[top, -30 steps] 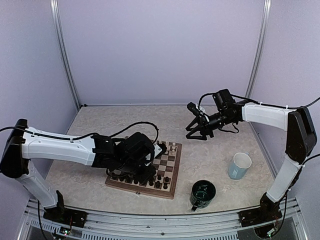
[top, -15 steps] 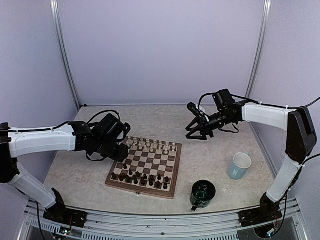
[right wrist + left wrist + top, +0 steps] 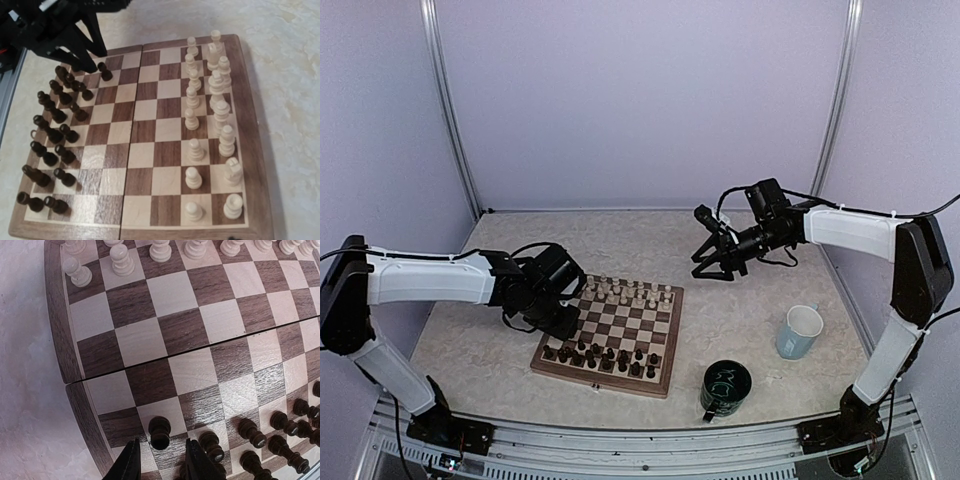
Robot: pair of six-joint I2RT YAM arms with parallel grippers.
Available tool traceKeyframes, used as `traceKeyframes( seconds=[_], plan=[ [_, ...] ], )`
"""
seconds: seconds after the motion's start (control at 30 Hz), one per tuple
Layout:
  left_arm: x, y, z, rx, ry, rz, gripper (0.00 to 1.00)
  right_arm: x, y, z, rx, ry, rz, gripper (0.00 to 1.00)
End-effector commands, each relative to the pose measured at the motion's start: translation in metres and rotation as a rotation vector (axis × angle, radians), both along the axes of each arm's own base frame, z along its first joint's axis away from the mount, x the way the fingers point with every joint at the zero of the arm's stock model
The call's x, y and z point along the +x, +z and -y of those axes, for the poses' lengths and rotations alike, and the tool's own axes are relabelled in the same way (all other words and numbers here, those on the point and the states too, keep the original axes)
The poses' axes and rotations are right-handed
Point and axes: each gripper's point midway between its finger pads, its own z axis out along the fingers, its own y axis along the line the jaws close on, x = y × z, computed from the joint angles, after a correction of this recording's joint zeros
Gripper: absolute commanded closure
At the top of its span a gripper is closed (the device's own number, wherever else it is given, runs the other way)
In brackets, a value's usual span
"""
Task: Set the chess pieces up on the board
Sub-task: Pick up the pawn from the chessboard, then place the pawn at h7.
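Black fingers (image 3: 129, 466) of the left gripper (image 3: 161, 455) stand apart and empty, low over the board's (image 3: 632, 322) left edge, with a dark pawn (image 3: 159, 432) at their tips. The right gripper (image 3: 711, 272) hovers far right, its prongs spread and empty. Sixteen cream pieces (image 3: 192, 120) fill the two far rows. The dark pieces (image 3: 50, 135) crowd the near rows, some hidden, so no count. Three bare ranks lie between. Two mugs stand to the right: a dark green mug (image 3: 725, 388) and a pale mug (image 3: 798, 335).

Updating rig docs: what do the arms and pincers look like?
Left arm and right arm: white shell links, black joints, loose black cables looping near the wrists. Left pincer and right pincer are all black, with slim tapered fingers. No markings legible.
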Motion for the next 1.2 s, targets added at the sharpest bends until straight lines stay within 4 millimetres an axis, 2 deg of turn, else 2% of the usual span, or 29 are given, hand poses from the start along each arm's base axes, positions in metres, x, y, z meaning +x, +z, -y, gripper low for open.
traceKeyframes(
  seconds=[0.0, 0.27, 0.4, 0.57, 0.77, 0.97, 1.17],
  plan=[
    [0.002, -0.010, -0.001, 0.018, 0.006, -0.020, 0.69, -0.005, -0.006, -0.002, 0.002, 0.019, -0.004, 0.43],
    [0.006, -0.018, -0.001, 0.040, 0.011, -0.015, 0.78, -0.005, -0.008, -0.002, 0.001, 0.021, -0.011, 0.43],
    [0.007, -0.020, -0.001, 0.047, 0.007, -0.016, 0.86, -0.005, -0.010, -0.003, -0.001, 0.020, -0.017, 0.43],
    [0.008, -0.015, -0.005, 0.054, 0.019, 0.003, 0.94, -0.004, -0.011, -0.003, -0.003, 0.019, -0.018, 0.43],
    [0.005, -0.002, -0.015, 0.052, 0.042, 0.026, 0.97, -0.004, -0.012, -0.003, -0.001, 0.022, -0.023, 0.43],
    [-0.006, -0.006, -0.028, 0.061, 0.072, 0.005, 0.97, -0.005, -0.012, -0.004, 0.000, 0.024, -0.028, 0.43],
    [-0.008, -0.001, -0.029, 0.038, 0.103, 0.002, 0.97, -0.005, -0.011, -0.004, 0.003, 0.026, -0.029, 0.43]
  ],
)
